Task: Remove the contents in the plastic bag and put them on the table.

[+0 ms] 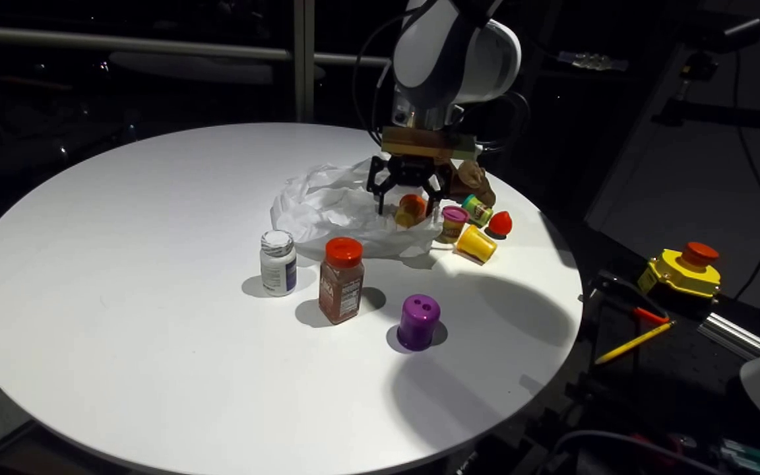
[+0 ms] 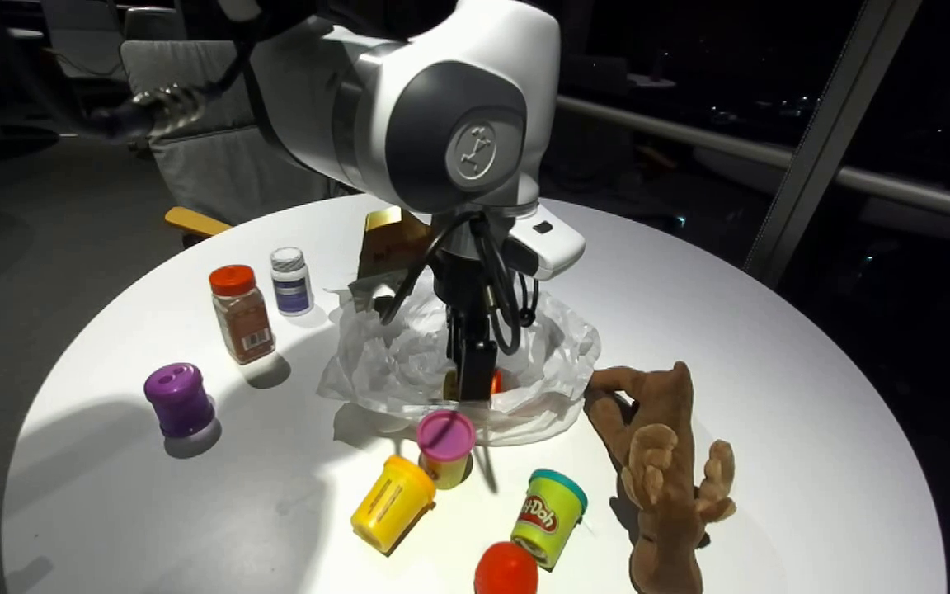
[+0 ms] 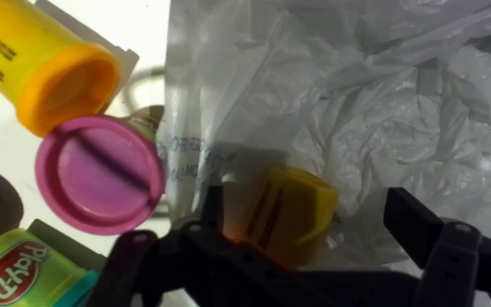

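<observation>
- The gripper (image 1: 406, 208) points down with its jaws spread wide, holding nothing that I can see; one finger stands on either side of the red-topped yellow tub (image 1: 409, 213), presumably so that closing lands on its body.
- That tub lies within the plastic bag (image 1: 320, 204); the wrist view shows it slanting, nearer one finger than the other. Whether film covers it I cannot tell.
- The bag sits slumped on the table (image 1: 123, 284), its wrinkled walls low enough for a reach from above. Loose film so near the jaws could get pinched too.
- The white bottle (image 1: 279, 267), red-lidded seasoning jar (image 1: 341, 282) and purple two-holed piece (image 1: 418, 322) stand upright and spaced apart, so none leans on a neighbour.
- The pink-lidded tub (image 2: 445, 441) stands just beside the bag; the orange-lidded yellow tub (image 2: 393, 503) and green Play-Doh tub (image 2: 549, 520) lie on their sides and, being round, could roll if nudged.
- The red rounded piece (image 2: 507, 571) is just beside the green one. The brown antlered plush toy (image 2: 673, 499) sprawls near the bag, its soft body needing no balance.
</observation>
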`<state>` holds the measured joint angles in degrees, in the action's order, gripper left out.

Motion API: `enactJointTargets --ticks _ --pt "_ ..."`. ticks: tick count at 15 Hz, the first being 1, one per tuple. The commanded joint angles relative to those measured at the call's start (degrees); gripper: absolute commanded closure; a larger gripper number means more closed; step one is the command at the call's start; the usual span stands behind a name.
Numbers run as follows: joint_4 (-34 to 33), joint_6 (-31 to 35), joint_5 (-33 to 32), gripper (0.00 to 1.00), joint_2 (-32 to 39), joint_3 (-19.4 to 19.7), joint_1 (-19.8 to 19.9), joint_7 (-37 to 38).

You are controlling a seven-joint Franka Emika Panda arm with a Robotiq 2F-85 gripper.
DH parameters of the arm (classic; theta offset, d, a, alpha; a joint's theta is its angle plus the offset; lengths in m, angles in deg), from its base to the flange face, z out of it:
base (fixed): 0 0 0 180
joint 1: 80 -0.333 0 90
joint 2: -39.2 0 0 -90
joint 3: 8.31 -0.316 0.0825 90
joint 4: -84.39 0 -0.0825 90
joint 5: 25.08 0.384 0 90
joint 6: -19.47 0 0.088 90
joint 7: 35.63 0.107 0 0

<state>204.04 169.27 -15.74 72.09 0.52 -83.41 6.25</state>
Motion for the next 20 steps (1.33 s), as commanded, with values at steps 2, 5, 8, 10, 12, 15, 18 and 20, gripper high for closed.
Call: enactJointTargets --ticks 2,5,8,10,12,15,18,20 --pt "-2.1 -0.3 -0.6 0.42 1.5 1.3 -1.0 1.8" --pt "-1.3 0.6 -0.1 0.66 0.0 0.9 -0.5 1.2" --pt "1.5 3.2 -0.7 0.82 -3.6 1.7 -1.6 2.0" --pt "3.4 5.3 -1.7 0.82 -6.3 2.6 -2.8 2.6" --pt "5.9 7.2 -5.0 0.82 -9.7 5.1 -5.9 4.9" --pt "11.6 7.5 -13.2 0.82 -17.0 8.1 -9.8 7.3" --pt "19.3 7.6 -21.2 0.82 -24.4 5.8 -10.0 4.0" --pt "24.7 7.2 -25.4 0.82 -28.6 3.2 -9.5 3.0"
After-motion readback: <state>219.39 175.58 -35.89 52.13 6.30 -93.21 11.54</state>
